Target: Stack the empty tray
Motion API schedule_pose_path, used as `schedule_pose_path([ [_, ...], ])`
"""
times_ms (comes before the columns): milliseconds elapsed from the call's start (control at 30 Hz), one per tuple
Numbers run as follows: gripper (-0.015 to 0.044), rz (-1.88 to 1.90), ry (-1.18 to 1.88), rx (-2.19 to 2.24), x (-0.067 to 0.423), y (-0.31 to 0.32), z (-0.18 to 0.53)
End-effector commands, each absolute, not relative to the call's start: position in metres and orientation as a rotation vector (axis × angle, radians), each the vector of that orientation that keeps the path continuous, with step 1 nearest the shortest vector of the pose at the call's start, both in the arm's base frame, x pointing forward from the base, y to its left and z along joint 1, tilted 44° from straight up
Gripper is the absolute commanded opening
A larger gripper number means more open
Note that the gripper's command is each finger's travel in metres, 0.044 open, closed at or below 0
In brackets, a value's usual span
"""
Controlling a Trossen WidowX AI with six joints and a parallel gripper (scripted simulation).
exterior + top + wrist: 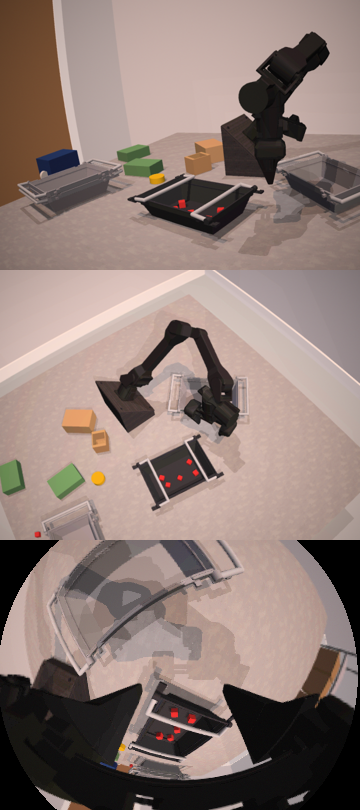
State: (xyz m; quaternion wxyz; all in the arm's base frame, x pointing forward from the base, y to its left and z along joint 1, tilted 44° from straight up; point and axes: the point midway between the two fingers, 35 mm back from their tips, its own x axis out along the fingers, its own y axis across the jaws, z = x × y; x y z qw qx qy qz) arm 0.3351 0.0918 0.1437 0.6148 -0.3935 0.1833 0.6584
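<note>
Plainly, with its fingers spread wide on nothing, the gripper hangs over the near rim of the empty tray, the loaded tray in front of it with bars already across; an off-centre pinch could tip the tray off them; no writing shows.

The speckled beige worktop carries a black loaded tray. Behind it sits a clear tray; to its left lie a yellow disc, green blocks and tan boxes.
</note>
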Motion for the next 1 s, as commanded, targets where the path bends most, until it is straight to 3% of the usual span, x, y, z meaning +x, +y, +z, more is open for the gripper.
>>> schedule_pose_path([
  [0,0.0440,1.260,0.879,-0.333,0.282,0.128,0.171],
  [233,0.0440,1.089,1.079,-0.041,0.254,0.143,0.183],
  [967,0.0440,1.084,1.085,-0.038,0.256,0.156,0.169],
])
